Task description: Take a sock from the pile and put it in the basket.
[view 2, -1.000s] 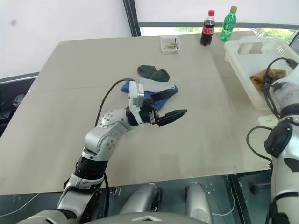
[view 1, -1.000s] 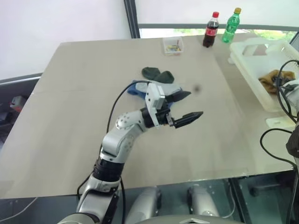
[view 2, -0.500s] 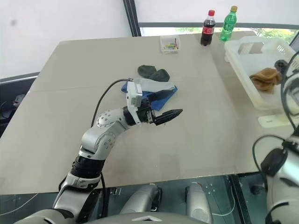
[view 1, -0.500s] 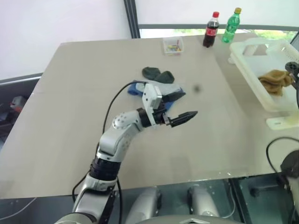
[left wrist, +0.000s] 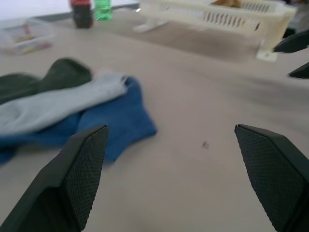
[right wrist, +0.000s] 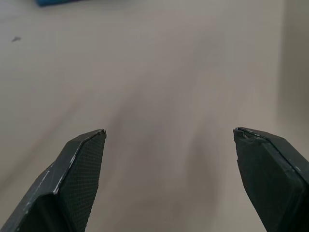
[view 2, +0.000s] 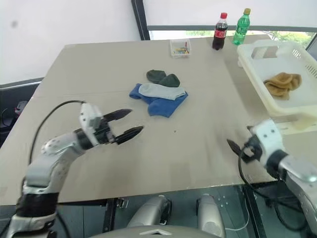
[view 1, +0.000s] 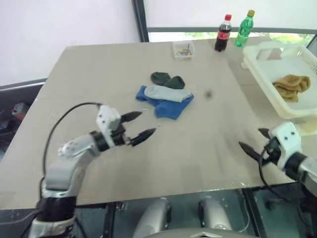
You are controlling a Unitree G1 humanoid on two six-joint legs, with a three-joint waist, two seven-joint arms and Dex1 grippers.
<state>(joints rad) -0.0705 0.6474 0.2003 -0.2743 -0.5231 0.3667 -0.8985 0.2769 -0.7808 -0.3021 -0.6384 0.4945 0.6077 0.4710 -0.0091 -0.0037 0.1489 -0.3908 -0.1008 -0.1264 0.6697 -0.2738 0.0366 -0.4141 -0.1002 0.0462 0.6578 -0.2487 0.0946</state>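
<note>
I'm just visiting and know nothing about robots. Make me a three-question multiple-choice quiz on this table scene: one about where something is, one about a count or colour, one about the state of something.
1. Where does the mustard-yellow sock lie?
A. on the heap of socks
B. inside the large cream-white slotted plastic basket
C. beside the bottles

2. How many plastic bottles stand at the table's far edge?
A. one
B. two
C. three

3. How does the left gripper stand?
A. open and empty
B. shut on a blue sock
C. shut on the grey sock

Answers:
1. B, since the yellow sock rests on the basket's floor, apart from the pile of blue, grey and dark green socks.
2. B, a dark cola bottle with a red cap and a green bottle with a yellow cap.
3. A, its two black fingers are spread apart above bare table, short of the pile.
</note>
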